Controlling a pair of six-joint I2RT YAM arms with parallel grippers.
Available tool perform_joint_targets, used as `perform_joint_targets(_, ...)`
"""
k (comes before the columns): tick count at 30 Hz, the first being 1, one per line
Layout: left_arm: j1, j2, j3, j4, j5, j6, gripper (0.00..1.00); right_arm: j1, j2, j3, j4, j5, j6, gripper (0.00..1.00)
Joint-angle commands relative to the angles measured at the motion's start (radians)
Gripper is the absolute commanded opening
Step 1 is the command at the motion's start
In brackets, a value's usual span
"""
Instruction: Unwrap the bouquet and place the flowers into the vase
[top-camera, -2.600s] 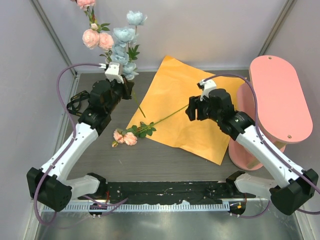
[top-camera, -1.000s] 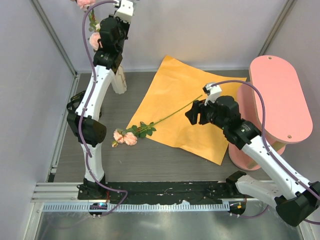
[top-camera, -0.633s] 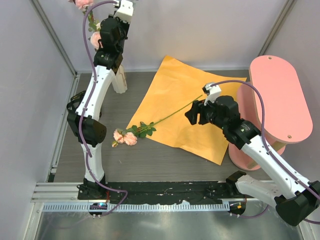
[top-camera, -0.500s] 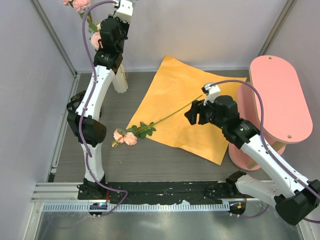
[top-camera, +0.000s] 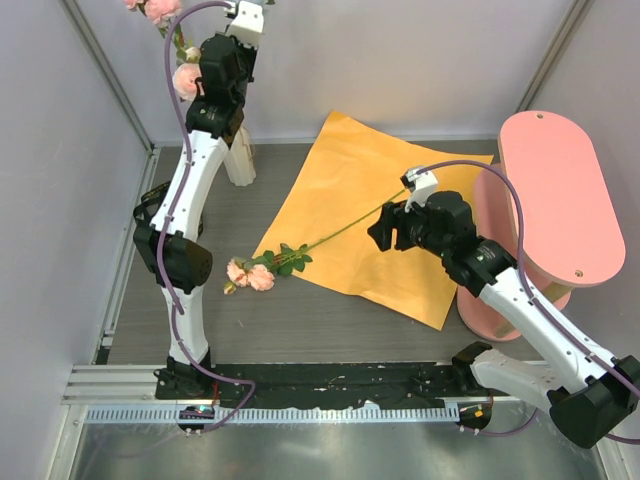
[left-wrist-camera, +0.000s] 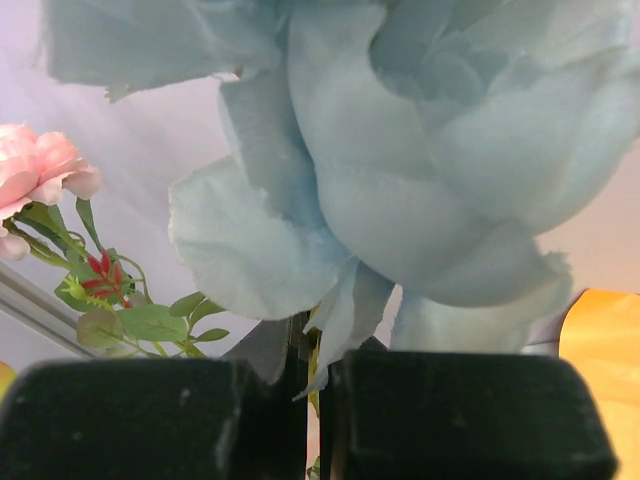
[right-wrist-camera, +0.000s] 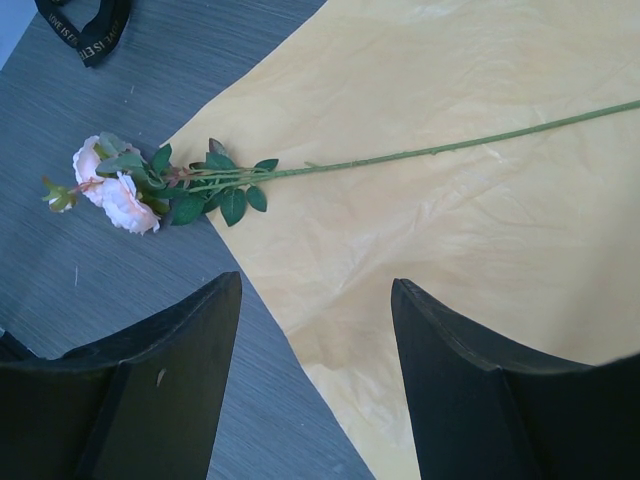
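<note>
Two tools are in view: the left tool (left-wrist-camera: 315, 400) is pressed together on the stems of the flowers (left-wrist-camera: 400, 150), held high over the vase (top-camera: 238, 165) at the far left. The right tool (right-wrist-camera: 315, 375) hangs spread over a single pink flower (right-wrist-camera: 128, 203) lying across orange paper (right-wrist-camera: 480, 250) and worktop (right-wrist-camera: 150, 90)

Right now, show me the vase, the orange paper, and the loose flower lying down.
vase (top-camera: 240, 168): top view, lower body near its base.
orange paper (top-camera: 345, 165): top view, bare far part of the sheet.
loose flower (right-wrist-camera: 128, 204): right wrist view, its peach bloom.
</note>
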Motion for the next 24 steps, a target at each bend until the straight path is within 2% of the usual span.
perform_joint_targets(1, 0.012, 0.005, -0.004, 0.027, -0.039, -0.027, 0.0, 0.003, -0.009, 0.001, 0.039, -0.005, -0.003, 0.67)
perform_joint_targets(13, 0.018, 0.105, 0.017, 0.042, -0.137, -0.096, 0.0, 0.003, -0.003, -0.002, 0.032, -0.003, -0.008, 0.68)
perform_joint_targets(20, 0.032, 0.128, -0.039, 0.055, -0.183, -0.131, 0.0, 0.003, 0.0, -0.012, 0.042, -0.008, -0.005, 0.67)
perform_joint_targets(24, 0.033, 0.131, -0.073, 0.055, -0.196, -0.15, 0.05, 0.003, 0.007, -0.013, 0.044, -0.008, -0.002, 0.68)
